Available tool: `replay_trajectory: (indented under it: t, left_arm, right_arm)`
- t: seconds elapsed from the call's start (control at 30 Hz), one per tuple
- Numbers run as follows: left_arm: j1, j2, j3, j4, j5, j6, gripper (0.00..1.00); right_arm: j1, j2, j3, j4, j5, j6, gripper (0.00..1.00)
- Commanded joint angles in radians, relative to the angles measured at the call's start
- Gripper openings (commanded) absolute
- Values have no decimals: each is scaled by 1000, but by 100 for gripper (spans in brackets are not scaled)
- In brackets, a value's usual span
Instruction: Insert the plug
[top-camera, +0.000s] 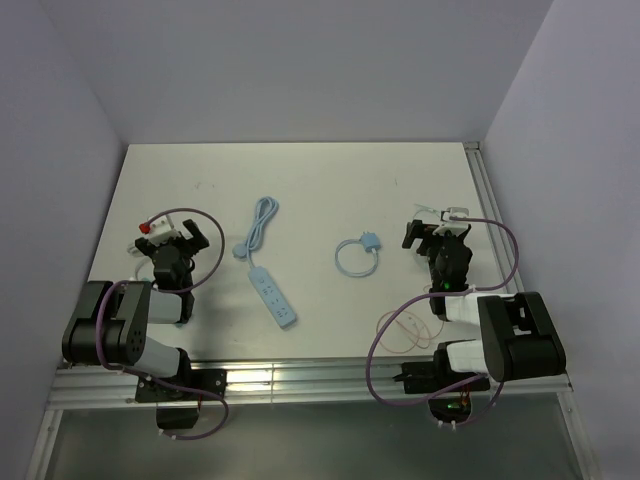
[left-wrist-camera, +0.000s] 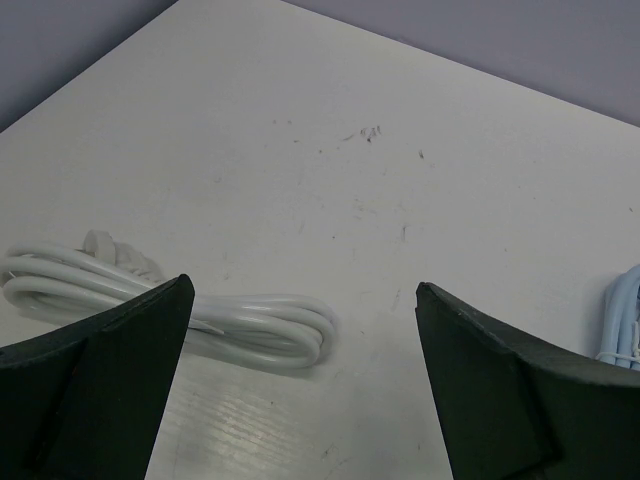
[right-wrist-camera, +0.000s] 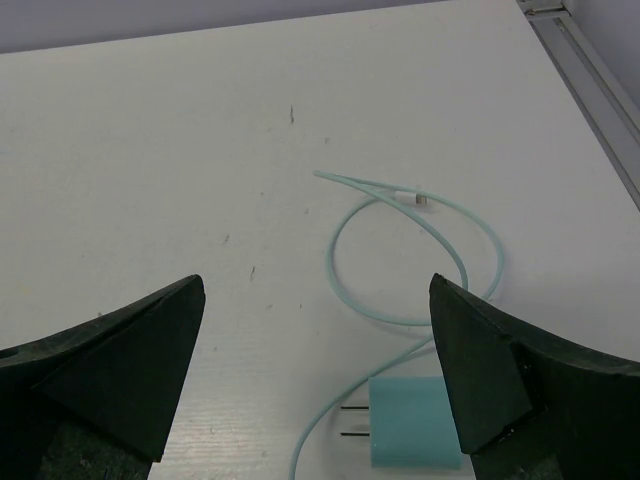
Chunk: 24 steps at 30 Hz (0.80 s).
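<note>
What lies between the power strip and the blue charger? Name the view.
Nothing: the top view shows only bare table between the power strip and the charger.

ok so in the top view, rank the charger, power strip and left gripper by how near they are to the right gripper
1. charger, just left of the right gripper
2. power strip, mid-table, nearer the front edge
3. left gripper, far left
</note>
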Motion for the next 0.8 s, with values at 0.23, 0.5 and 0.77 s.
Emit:
replay_trajectory:
  t: [0.23,0.5,0.77]
  left_arm:
    - [3,-10,25,41,-8,14,99]
    - [3,-41,32,-1,-39,0,100]
    - [3,-66,-27,91,-36,2,100]
  right_arm:
    - [3,-12,27,62,16,-20,100]
    - [25,-162,27,-59,219,38,100]
    - [52,-269,44,-209,306,98,100]
